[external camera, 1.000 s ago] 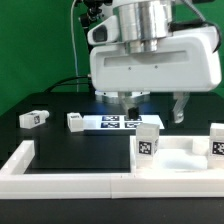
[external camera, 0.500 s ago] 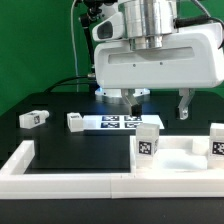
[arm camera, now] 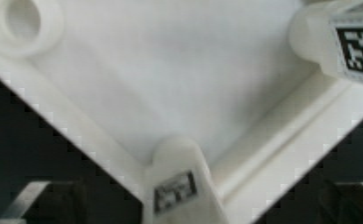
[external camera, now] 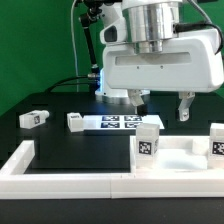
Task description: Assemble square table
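The white square table slab (external camera: 185, 153) lies at the exterior view's right, against the border wall. Two tag-marked leg blocks stand upright on it, one (external camera: 148, 138) near its left corner and one (external camera: 217, 141) at the right edge. My gripper (external camera: 162, 108) hangs open just above the slab, holding nothing, with the left upright leg below its left finger. In the wrist view the slab (arm camera: 178, 90) fills the picture with a round corner pocket (arm camera: 21, 30), and a leg (arm camera: 174, 178) stands between the dark fingertips (arm camera: 36, 203). The other leg (arm camera: 347, 40) shows at a corner.
Two loose leg blocks (external camera: 33, 117) (external camera: 75, 121) lie on the black table at the exterior view's left. The marker board (external camera: 118, 123) lies behind the slab. A long low white border wall (external camera: 60, 178) runs along the front and left.
My gripper has shifted toward the exterior view's right, staying open. The slab and legs have not moved.
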### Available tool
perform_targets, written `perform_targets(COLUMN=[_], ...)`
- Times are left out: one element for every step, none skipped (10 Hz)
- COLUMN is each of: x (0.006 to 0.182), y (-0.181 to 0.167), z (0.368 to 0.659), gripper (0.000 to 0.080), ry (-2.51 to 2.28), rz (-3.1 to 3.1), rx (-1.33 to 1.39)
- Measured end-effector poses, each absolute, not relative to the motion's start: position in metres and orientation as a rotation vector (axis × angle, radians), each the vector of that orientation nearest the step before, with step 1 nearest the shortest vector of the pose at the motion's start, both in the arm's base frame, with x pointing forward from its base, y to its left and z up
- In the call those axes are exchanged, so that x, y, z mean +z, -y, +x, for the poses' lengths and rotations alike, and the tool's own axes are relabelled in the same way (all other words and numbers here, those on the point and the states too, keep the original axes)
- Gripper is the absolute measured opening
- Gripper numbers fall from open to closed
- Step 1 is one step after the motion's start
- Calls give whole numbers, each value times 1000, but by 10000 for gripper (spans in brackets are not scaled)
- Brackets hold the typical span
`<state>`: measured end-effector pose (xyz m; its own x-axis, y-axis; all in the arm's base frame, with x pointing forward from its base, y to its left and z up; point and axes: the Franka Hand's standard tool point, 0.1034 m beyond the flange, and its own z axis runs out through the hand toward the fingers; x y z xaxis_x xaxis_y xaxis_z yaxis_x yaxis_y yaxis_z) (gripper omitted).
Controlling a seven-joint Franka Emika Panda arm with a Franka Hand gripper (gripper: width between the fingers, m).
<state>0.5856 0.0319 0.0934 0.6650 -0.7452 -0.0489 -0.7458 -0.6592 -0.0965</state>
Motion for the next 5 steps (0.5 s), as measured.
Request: perform_targets(x=[89,88,88,88,87], y=[-39,-41,-40,-40,-40], z=[580,580,580,580,580], gripper=[649,649,649,649,649], ry=[-1362,-1364,-1353,-1353,-1353], rz=[-2710,-2709,-2714,-2715,-2715], rx=[41,43,41,42,42])
